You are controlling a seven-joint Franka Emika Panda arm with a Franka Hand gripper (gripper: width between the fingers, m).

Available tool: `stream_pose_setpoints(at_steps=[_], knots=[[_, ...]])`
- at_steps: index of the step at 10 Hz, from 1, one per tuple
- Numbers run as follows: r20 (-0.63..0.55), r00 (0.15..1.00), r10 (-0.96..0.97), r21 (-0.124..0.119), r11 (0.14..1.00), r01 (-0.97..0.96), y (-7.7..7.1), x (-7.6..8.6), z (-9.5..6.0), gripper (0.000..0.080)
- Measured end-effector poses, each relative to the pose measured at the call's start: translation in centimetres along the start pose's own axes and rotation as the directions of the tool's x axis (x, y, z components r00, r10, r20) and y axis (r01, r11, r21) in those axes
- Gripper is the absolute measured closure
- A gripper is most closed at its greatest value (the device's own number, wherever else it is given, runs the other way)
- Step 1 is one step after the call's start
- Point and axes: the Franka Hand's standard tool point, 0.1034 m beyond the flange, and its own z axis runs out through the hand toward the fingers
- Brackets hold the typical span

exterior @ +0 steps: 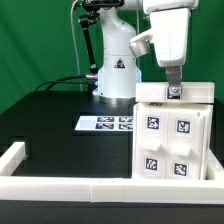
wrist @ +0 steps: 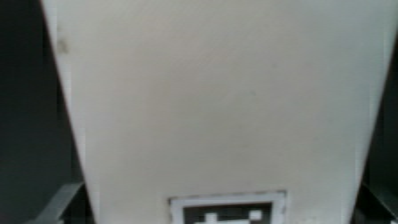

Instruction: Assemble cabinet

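The cabinet (exterior: pixel 171 140) stands upright at the exterior view's right, a tall white box with several black-and-white tags on its near face. A flat white top panel (exterior: pixel 200 94) lies across its top. My gripper (exterior: pixel 174 90) reaches straight down onto the middle of that panel, its fingers closed against it beside a small tag. In the wrist view the white panel (wrist: pixel 214 100) fills nearly the whole picture, with a tag at the edge by my gripper (wrist: pixel 222 218). Both dark fingers show, one on each side of the panel.
The marker board (exterior: pixel 107 123) lies flat on the black table to the left of the cabinet. The low white border rail (exterior: pixel 60 185) runs along the near edge and up the left side. The arm's white base (exterior: pixel 112 70) stands behind.
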Motion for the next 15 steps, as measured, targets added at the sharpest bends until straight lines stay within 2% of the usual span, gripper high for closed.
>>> stream_pose_setpoints(at_steps=[3,8,11,15], knots=[[-0.010,0.957,0.291,-0.002,0.957,-0.291,-0.02,-0.22,0.09,0.0242],[-0.015,0.767,0.642,0.004,0.767,-0.642,-0.12,0.08,0.14,0.0241],[-0.018,0.572,0.820,0.020,0.572,-0.820,-0.21,0.08,0.18,0.0241],[-0.012,0.338,0.941,0.028,0.338,-0.941,-0.24,0.08,0.16,0.0240]])
